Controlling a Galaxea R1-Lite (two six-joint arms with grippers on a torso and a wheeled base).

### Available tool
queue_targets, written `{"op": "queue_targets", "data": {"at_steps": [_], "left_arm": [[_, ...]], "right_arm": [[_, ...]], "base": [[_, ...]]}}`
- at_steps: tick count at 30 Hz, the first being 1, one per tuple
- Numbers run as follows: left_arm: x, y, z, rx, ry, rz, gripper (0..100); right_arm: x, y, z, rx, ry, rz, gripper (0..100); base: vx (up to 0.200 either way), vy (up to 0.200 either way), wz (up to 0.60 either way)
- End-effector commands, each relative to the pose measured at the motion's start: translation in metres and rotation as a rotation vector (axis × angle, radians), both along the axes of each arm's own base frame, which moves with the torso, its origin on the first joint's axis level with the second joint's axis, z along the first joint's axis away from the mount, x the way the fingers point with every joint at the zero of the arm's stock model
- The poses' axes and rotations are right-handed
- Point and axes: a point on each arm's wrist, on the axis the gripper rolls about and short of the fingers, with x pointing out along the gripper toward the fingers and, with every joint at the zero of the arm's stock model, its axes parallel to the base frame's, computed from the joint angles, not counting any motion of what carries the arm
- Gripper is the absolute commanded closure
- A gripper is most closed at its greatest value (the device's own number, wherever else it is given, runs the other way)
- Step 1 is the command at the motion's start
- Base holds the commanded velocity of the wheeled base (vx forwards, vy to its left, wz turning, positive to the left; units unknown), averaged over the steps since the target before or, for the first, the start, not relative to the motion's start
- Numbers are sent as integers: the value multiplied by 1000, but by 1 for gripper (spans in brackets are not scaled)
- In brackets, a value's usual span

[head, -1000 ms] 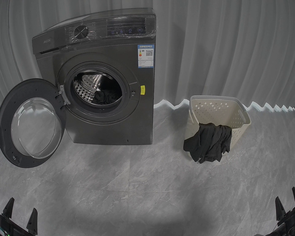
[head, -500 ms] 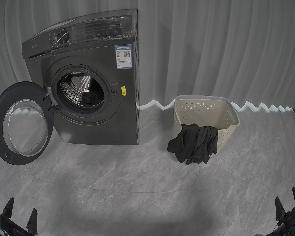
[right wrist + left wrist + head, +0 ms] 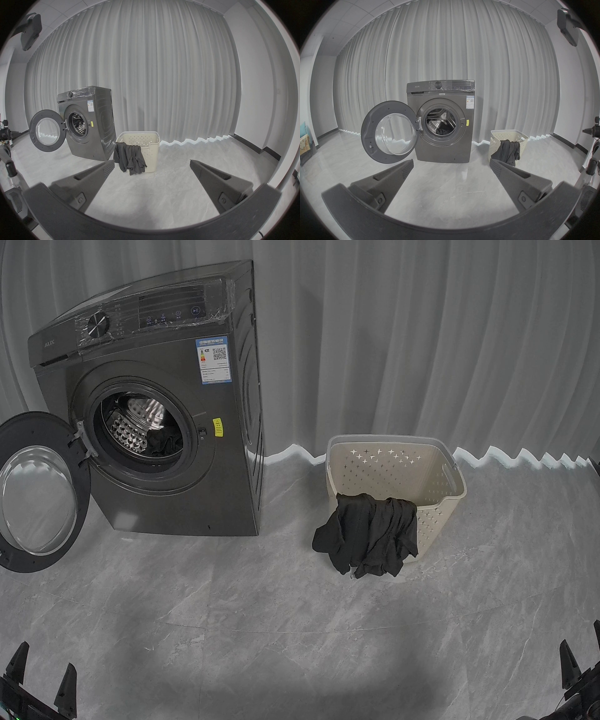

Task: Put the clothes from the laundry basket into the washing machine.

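Black clothing [image 3: 164, 441] is lying inside the washing machine [image 3: 187, 502]; a dark garment [image 3: 369, 540] is hanging over the laundry basket [image 3: 437, 521] rim, waiting. Left tool [image 3: 450, 162] and right tool [image 3: 151, 162] are gaping empty, far off.

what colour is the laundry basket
The laundry basket is cream, with small star-shaped holes; the head view shows it best.

Left tool [image 3: 451, 161] and right tool [image 3: 151, 162] have dark grey wedge-shaped fingers [image 3: 384, 182], each with one screw [image 3: 379, 200].

Soft, even light sheens the floor [image 3: 450, 184]; wrist views bow outward, with black corners.
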Motion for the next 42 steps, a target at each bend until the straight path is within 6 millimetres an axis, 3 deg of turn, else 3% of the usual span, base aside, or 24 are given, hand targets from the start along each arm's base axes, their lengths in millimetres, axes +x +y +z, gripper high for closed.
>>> {"op": "queue_targets", "data": {"at_steps": [1, 13, 22, 37, 42], "left_arm": [[0, 0, -5, 0, 2, 0, 0], [0, 0, -5, -1, 3, 0, 0], [0, 0, -5, -1, 3, 0, 0], [0, 0, -5, -1, 2, 0, 0], [0, 0, -5, -1, 2, 0, 0]], "right_arm": [[0, 0, -5, 0, 3, 1, 0], [0, 0, -5, -4, 3, 2, 0], [0, 0, -5, -4, 3, 2, 0], [0, 0, -5, -5, 1, 16, 0], [0, 1, -5, -42, 1, 21, 0]], "base": [[200, 0, 0], [200, 0, 0], [0, 0, 0], [0, -200, 0], [0, 0, 0]]}}
